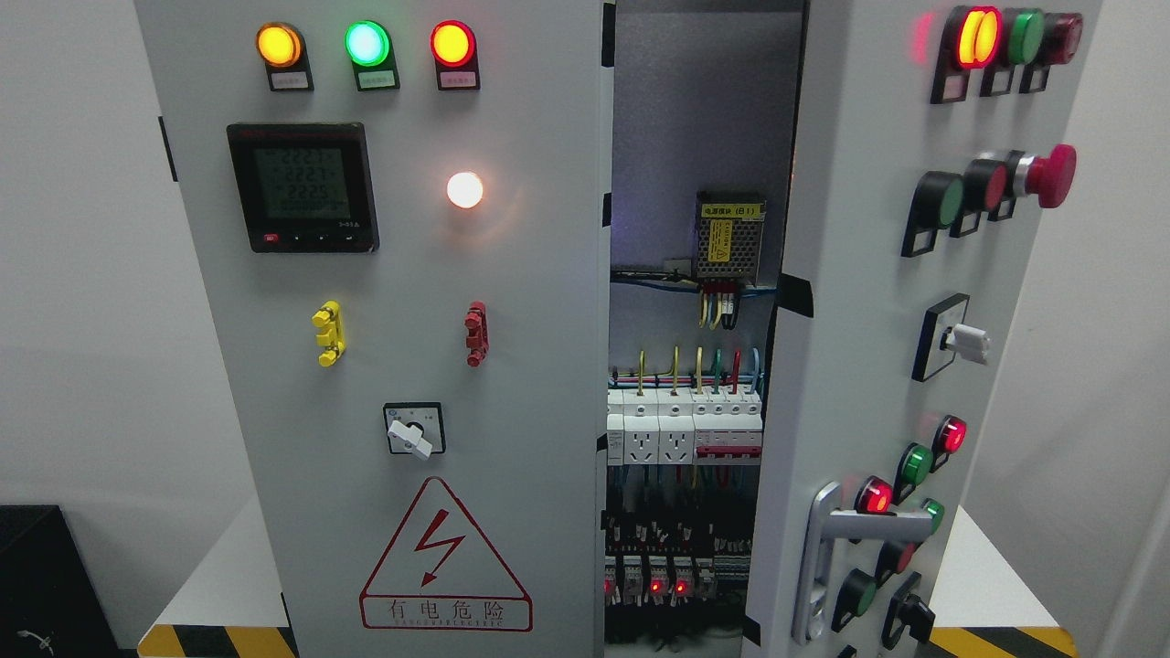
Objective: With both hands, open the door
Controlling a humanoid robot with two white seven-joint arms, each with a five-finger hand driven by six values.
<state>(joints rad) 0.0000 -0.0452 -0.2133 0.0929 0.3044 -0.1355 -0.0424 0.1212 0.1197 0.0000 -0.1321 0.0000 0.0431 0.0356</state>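
Neither hand of the robot shows anywhere in the head view, so whether the fingers are spread or curled cannot be told. On the white worktop (992, 576) stands a grey electrical cabinet with two doors. Its left door (402, 366) is shut and faces the camera; it carries three lit lamps along the top, a digital meter (303, 187), a white lamp, a yellow and a red clip, a rotary switch (413, 429) and a red-edged warning triangle (445, 559). Its right door (859, 347) is swung outward on its right side, standing well ajar, with its silver lever handle (836, 539) near the lower edge among red and green push buttons and a red mushroom button (1049, 174) higher up. Between the doors the interior shows a power supply (729, 239), coloured wires and rows of breakers (684, 425). Yellow-black hazard tape (215, 640) lines the worktop's front edge.
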